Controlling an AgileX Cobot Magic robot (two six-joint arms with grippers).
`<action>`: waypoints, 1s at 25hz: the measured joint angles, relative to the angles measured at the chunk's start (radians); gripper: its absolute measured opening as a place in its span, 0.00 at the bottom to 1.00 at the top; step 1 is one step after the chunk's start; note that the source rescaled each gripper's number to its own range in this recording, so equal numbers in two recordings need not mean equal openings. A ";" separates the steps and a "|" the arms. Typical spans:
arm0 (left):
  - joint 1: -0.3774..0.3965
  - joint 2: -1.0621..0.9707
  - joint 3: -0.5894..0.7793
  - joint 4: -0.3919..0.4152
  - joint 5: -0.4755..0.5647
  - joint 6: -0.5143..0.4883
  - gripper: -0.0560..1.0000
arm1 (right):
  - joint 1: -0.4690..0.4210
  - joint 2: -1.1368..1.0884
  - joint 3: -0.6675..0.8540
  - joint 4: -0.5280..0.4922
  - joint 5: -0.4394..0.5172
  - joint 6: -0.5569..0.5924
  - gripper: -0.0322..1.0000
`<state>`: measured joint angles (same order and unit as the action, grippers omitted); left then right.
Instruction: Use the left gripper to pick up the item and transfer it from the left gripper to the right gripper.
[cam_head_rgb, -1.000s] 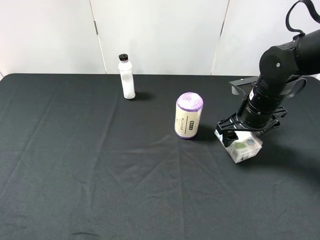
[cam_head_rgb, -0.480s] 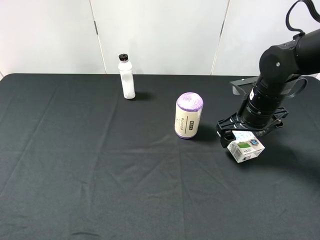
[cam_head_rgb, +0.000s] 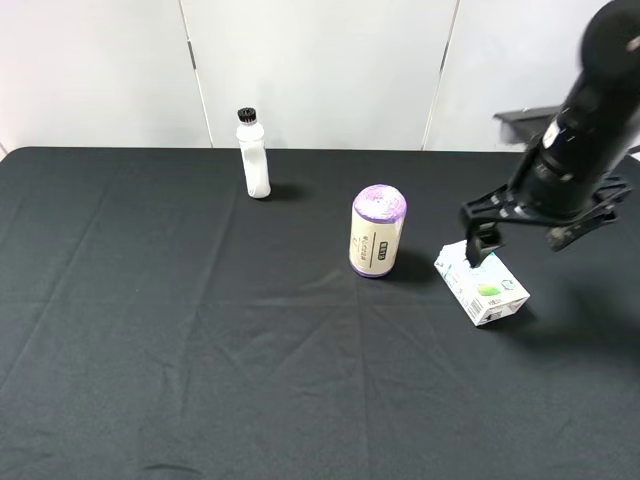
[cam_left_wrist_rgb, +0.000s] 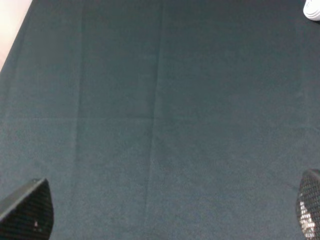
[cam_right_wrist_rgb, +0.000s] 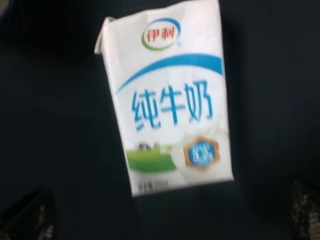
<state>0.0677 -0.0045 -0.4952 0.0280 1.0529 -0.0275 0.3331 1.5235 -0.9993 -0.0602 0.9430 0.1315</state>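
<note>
The item, a small white carton (cam_head_rgb: 482, 285) with blue print and a green spot, lies on its side on the black cloth at the right. In the right wrist view the carton (cam_right_wrist_rgb: 170, 100) lies flat, printed face up. My right gripper (cam_head_rgb: 525, 236) hovers just above and behind it, open and empty, touching nothing. Its fingertips (cam_right_wrist_rgb: 27, 217) show far apart at the frame's corners, and the right gripper (cam_right_wrist_rgb: 165, 214) holds nothing. My left gripper (cam_left_wrist_rgb: 167, 209) is open and empty over bare cloth. It is out of the exterior high view.
A purple-topped cylindrical roll (cam_head_rgb: 377, 231) stands upright just left of the carton. A white bottle with a black cap (cam_head_rgb: 254, 155) stands at the back left; its base shows in the left wrist view (cam_left_wrist_rgb: 313, 9). The black tablecloth (cam_head_rgb: 200, 330) covers the table.
My right gripper opened, let go of the carton and rose up and to the right. The carton now lies free on the cloth.
</note>
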 joint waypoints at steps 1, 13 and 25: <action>0.000 0.000 0.000 0.000 0.000 0.000 0.96 | 0.000 -0.024 0.000 0.000 0.020 0.000 1.00; 0.000 0.000 0.000 0.000 0.000 0.000 0.96 | 0.000 -0.386 0.032 0.007 0.247 -0.009 1.00; 0.000 0.000 0.000 -0.001 0.002 0.000 0.96 | 0.000 -0.942 0.272 0.017 0.242 -0.045 1.00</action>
<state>0.0677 -0.0045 -0.4952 0.0269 1.0552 -0.0275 0.3331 0.5814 -0.7278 -0.0431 1.1853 0.0860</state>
